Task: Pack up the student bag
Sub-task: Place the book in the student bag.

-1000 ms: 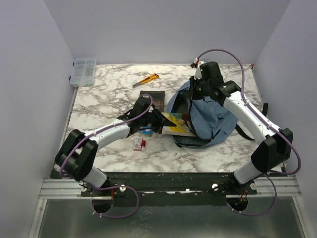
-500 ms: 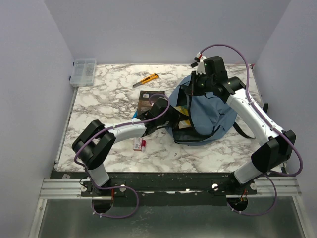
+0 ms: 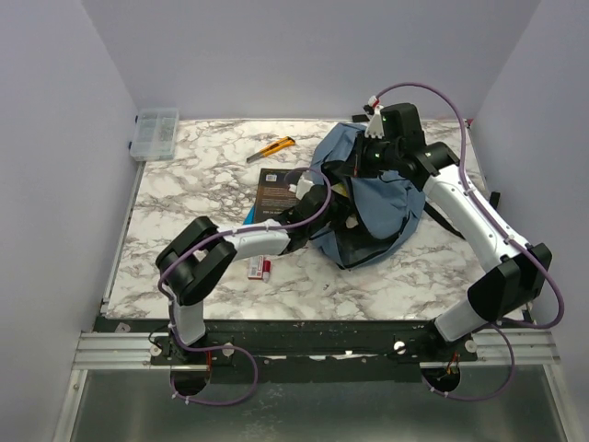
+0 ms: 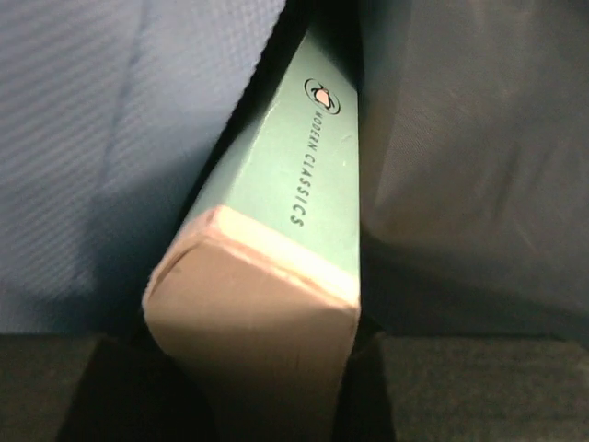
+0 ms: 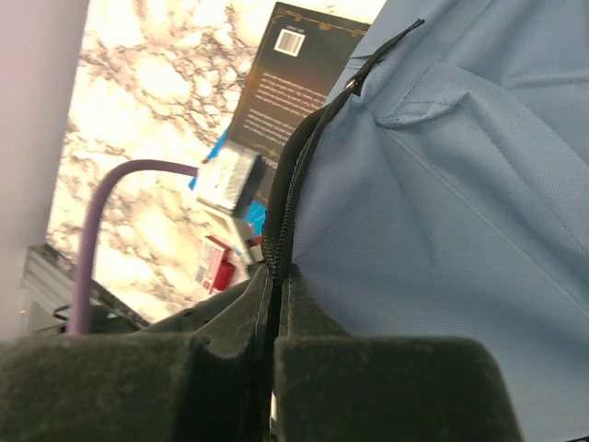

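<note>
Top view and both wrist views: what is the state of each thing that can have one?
bag: open, zipper edge held up
green book: gripped, inside the bag
left tool: shut on the green book
right tool: shut on the bag's zipper edge
dark book: flat on the table, back cover up
knife: on the table, blade unclear
clear box: lid looks closed

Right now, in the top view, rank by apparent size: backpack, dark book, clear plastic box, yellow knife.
1. Backpack.
2. Dark book and clear plastic box look alike; the left arm hides part of the book.
3. Yellow knife.
</note>
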You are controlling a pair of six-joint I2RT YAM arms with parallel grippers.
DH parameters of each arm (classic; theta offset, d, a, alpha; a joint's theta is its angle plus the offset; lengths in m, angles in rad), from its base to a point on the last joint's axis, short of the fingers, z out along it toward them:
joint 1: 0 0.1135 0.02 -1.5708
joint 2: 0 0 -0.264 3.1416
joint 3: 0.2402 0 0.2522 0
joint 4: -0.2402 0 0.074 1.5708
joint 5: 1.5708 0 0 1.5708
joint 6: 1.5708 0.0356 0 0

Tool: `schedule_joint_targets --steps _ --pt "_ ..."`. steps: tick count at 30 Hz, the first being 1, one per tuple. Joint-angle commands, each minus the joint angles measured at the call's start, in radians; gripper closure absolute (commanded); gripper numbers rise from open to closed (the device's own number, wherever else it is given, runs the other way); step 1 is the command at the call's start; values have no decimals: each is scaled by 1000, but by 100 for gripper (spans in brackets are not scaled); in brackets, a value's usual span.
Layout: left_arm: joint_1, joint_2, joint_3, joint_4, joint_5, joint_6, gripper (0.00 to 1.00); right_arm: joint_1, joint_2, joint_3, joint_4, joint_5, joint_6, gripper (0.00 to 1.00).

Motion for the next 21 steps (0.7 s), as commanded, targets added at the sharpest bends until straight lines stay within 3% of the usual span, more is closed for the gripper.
schedule_joint_targets --steps 1,5,11,21 --pt "-14 55 132 189 -116 22 100 -2 -83 -16 83 -102 142 99" --pt "-17 131 213 226 -208 26 100 -1 -158 -49 106 -54 255 99" --pt "-24 173 210 388 -320 67 100 -2 -291 -131 112 137 360 99" --pt "-53 332 349 413 -270 38 99 -2 -318 -182 138 197 352 99"
